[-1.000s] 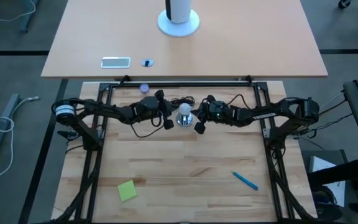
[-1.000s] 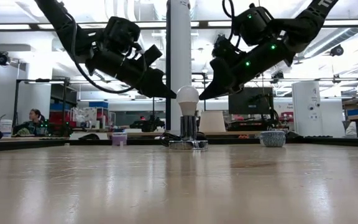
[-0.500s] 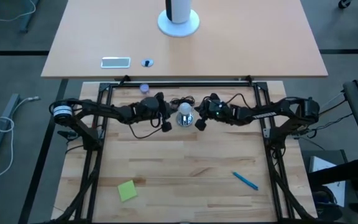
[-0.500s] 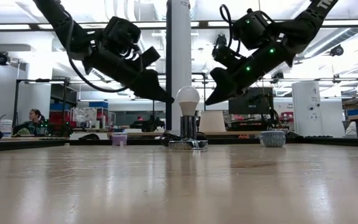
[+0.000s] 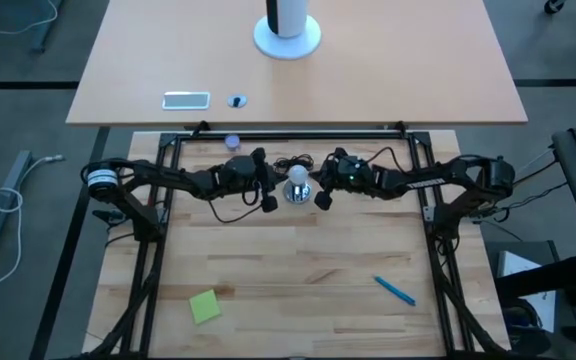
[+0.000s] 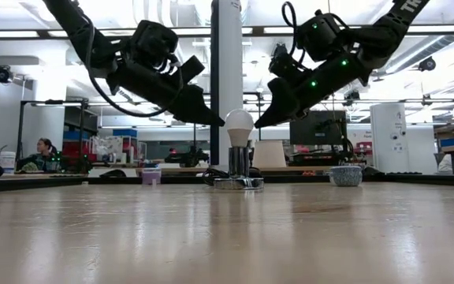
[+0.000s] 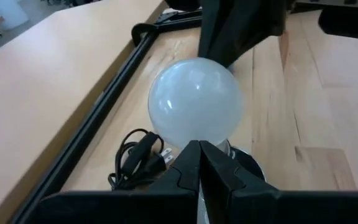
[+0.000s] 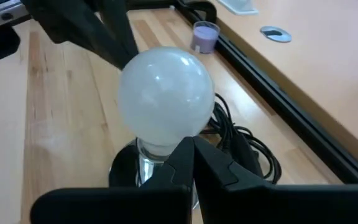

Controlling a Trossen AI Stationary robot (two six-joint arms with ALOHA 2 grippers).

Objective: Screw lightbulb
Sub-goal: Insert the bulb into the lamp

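The white frosted lightbulb (image 5: 296, 177) stands upright with its base in the shiny silver socket (image 6: 239, 170) at the middle of the table's far part. It shows large in both wrist views (image 7: 196, 102) (image 8: 165, 99). My left gripper (image 6: 217, 121) is shut and slants down at the bulb's left side. My right gripper (image 6: 258, 123) is shut and slants down at its right side. Both tips end level with the bulb's round part (image 6: 239, 126). My left gripper's shut tip (image 7: 199, 149) stands right at the bulb's lower round part, coming slantwise from the table's left. I cannot tell whether it touches. My right gripper's shut tip (image 8: 191, 146) stands likewise at the bulb's right side. I cannot tell whether it touches.
The socket's black cord (image 8: 241, 146) lies coiled behind it by the black frame rail (image 5: 298, 133). A lilac cup (image 5: 232, 142) stands at the far edge. A green sticky note (image 5: 204, 306) and a blue pen (image 5: 394, 290) lie on the near part.
My right gripper has drawn a little away from the bulb and come back close to its right side. The bulb has stayed upright in the socket.
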